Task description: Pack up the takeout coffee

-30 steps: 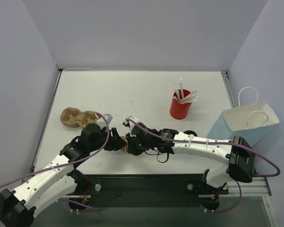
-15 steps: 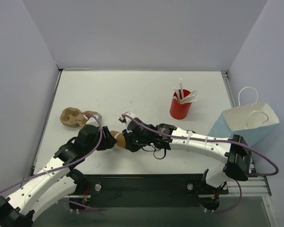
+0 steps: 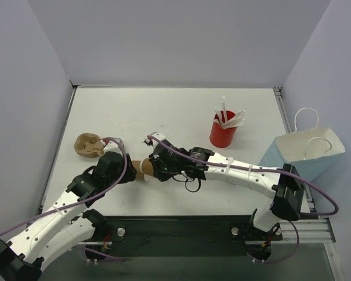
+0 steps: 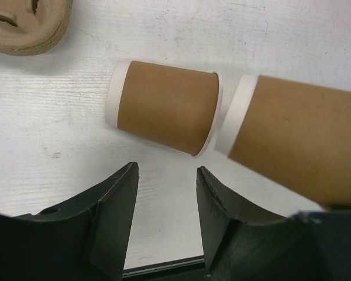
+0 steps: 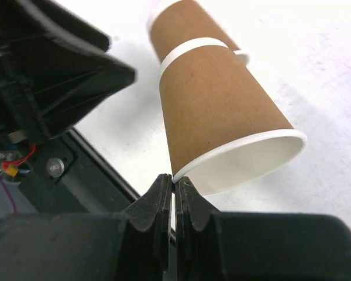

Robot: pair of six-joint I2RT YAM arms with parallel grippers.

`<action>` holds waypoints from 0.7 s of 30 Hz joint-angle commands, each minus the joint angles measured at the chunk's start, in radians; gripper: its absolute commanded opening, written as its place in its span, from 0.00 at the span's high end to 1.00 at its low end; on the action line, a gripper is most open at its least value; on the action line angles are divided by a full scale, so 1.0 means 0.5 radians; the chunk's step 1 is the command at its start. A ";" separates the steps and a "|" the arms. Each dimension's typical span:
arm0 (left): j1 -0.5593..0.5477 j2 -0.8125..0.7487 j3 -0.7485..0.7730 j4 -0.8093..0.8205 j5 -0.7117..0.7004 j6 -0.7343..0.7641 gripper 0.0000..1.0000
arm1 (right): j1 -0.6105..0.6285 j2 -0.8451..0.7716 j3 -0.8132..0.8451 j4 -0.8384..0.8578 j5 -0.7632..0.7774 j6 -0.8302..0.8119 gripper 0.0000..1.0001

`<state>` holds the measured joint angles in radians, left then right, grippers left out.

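Observation:
No cup with a black lid shows in any view; the takeout coffee is hidden or out of view. Two lidless tan paper cups show. One lies on its side on the table (image 4: pixel 164 108), just beyond my open, empty left gripper (image 4: pixel 164 225). My right gripper (image 5: pixel 175 184) is shut on the white rim of the other lidless cup (image 5: pixel 222 117), which is tilted with its open mouth toward the camera and also shows in the left wrist view (image 4: pixel 298 146). From above, a tan cup (image 3: pixel 141 170) shows between the left gripper (image 3: pixel 127 173) and the right gripper (image 3: pixel 155 170).
A brown pulp cup carrier (image 3: pixel 88 146) lies at the left, partly behind the left arm. A red cup of white straws (image 3: pixel 223 134) stands at the back right. A blue paper bag (image 3: pixel 304 153) with white handles stands at the right edge.
My right gripper has moved left and slightly away with the lidless cup. My left gripper has shifted left and back, covering more of the carrier.

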<state>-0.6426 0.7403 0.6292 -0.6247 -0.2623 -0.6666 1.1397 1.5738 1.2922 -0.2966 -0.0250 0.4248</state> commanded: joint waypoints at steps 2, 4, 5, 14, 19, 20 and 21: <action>-0.025 0.081 0.039 0.059 -0.058 0.103 0.46 | -0.122 -0.159 -0.099 -0.100 0.212 0.049 1.00; -0.058 0.176 0.085 0.056 -0.080 0.112 0.45 | -0.162 -0.285 -0.182 -0.103 0.265 0.071 1.00; -0.080 0.213 0.110 0.053 -0.101 0.121 0.45 | -0.190 -0.328 -0.222 -0.103 0.289 0.077 1.00; -0.396 0.759 0.502 -0.039 -0.620 0.216 0.32 | -0.254 -0.665 -0.538 -0.103 0.323 0.101 1.00; -0.430 1.007 0.576 0.065 -0.709 0.336 0.30 | -0.282 -0.785 -0.624 -0.103 0.314 0.102 1.00; -0.430 1.044 0.588 0.102 -0.712 0.351 0.30 | -0.288 -0.797 -0.633 -0.103 0.317 0.098 1.00; -0.439 1.114 0.588 0.129 -0.712 0.373 0.30 | -0.288 -0.828 -0.639 -0.103 0.317 0.098 1.00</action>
<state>-0.8524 1.2221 0.8845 -0.6220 -0.5545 -0.5415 1.0073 1.2152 0.9890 -0.3347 0.1066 0.4702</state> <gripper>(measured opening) 0.696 0.044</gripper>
